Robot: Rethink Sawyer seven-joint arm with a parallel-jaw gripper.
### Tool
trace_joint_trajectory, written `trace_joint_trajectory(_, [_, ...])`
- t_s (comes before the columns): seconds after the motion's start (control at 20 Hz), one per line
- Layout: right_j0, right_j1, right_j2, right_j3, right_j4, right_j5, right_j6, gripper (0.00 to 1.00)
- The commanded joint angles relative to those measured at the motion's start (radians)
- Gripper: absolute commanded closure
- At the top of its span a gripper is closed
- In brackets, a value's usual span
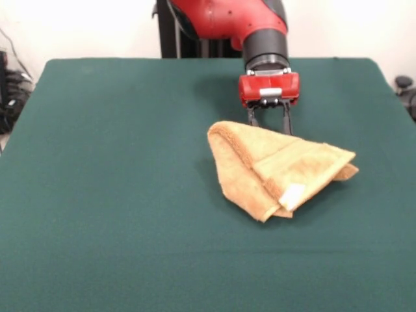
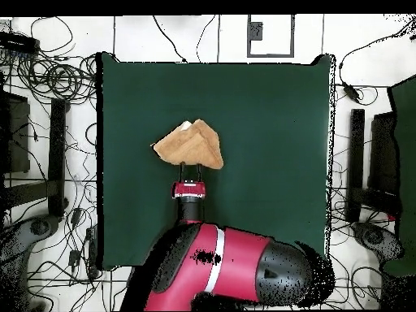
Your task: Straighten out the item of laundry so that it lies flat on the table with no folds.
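Red/black arm reaches down, wrist tilted well off vertical; gripper w/ two black fingers spread apart, tips at far edge of tan-orange terry towel.

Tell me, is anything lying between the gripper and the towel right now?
Nothing. In the front view the gripper stands at the folded towel's far edge; the overhead view shows its fingers meeting that edge, only green table around.

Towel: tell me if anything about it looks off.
The towel is not flat: it lies folded over itself into a rough triangle, layers stacked, near the middle of the table. The gripper stands at its far edge, fingers apart.
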Motion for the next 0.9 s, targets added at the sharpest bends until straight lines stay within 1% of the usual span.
trace_joint_trajectory(0.05, [0.018,-0.079,0.109,-0.27,-0.04,0.255,0.184,0.0])
trace_joint_trajectory(0.15, [0.013,-0.073,0.117,-0.302,-0.062,0.285,0.195,0.0])
trace_joint_trajectory(0.3, [0.01,-0.07,0.118,-0.307,-0.062,0.285,0.203,0.0])
trace_joint_trajectory(0.75, [0.034,-0.116,0.104,-0.233,0.022,0.264,0.199,0.0])
trace_joint_trajectory(0.9, [0.034,-0.115,0.103,-0.228,0.031,0.265,0.202,0.0])
